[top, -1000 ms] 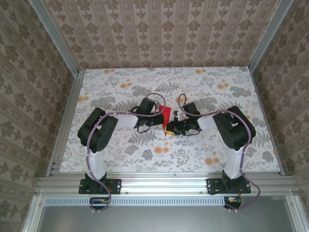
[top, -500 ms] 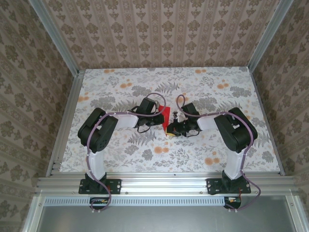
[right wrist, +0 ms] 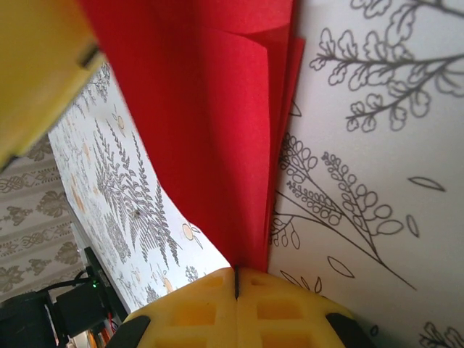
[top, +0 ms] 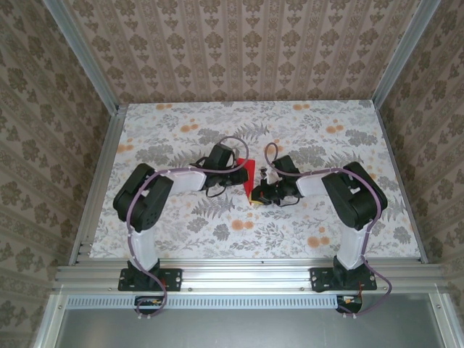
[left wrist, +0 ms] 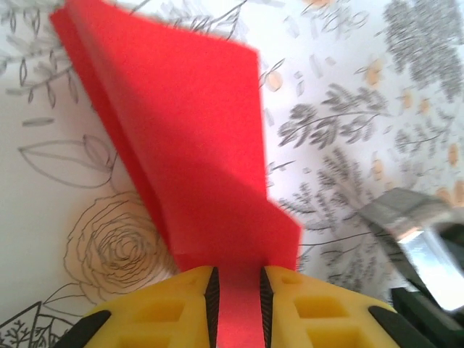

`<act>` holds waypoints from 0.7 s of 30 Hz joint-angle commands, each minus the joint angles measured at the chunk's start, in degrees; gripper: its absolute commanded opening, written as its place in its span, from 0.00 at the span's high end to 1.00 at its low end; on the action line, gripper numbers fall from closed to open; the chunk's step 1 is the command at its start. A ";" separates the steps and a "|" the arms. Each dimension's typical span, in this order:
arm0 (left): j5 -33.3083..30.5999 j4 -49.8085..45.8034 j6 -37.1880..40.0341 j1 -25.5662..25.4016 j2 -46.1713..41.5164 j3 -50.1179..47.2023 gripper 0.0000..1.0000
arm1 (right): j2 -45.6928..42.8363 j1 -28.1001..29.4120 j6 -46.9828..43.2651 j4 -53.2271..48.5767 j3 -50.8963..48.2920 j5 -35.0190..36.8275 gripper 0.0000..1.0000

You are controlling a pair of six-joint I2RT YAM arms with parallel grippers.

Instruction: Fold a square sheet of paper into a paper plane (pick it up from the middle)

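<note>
1. Left claw first, seen from overhead. It meets the right claw around the middle of the floral table, with the red paper standing up between them. The right claw sits at about 5 o'clock of the paper. Compared with a second ago, the left arm's elbow has swung out a bit toward 9 o'clock, and less red is showing.

2. On the left wrist cam, the left claw has its yellow fingers slightly ajar. A strip of the red paper runs through that narrow gap, and the folded layers fan off toward 11 o'clock. It's just loosened. I honestly can't tell if the pads still bite.

3. On the right wrist cam, the right claw is pressed fully together. It pinches the layered edge of the red paper, which rises toward 12 o'clock. That one has just tightened.

4. My read is a handover: the right claw takes the hold so the left can let go and regrip. It's still a thick folded wedge, no dart shape yet.
</note>
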 commanded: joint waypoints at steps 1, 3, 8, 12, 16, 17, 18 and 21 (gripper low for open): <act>1.78 4.19 0.42 0.92 -4.23 -1.63 0.72 | 1.83 -0.60 2.35 -3.69 -3.77 -0.24 0.99; 1.88 5.78 0.15 1.43 -4.95 -2.83 0.71 | 2.02 -0.86 3.06 -2.33 -4.24 -1.23 0.99; 3.61 8.05 0.08 2.25 -4.17 -4.13 0.70 | 2.30 -1.42 3.85 -0.85 -4.77 -2.71 0.99; 4.45 9.01 0.58 2.25 -1.89 -3.74 0.72 | 2.49 -2.05 4.95 0.50 -5.14 -3.77 1.00; 4.95 9.02 0.59 2.24 0.73 -2.62 0.76 | 2.94 -2.41 5.75 1.64 -5.34 -4.71 1.00; 4.96 9.00 0.59 2.25 1.31 -2.25 0.77 | 3.03 -2.45 5.85 1.72 -5.38 -4.92 1.00; 5.15 9.01 0.57 2.25 1.82 -1.92 0.78 | 3.04 -2.48 5.92 1.96 -5.40 -5.06 1.00; 5.31 9.01 0.57 2.16 3.25 -0.95 0.79 | 3.24 -2.58 5.85 1.86 -5.34 -5.24 1.00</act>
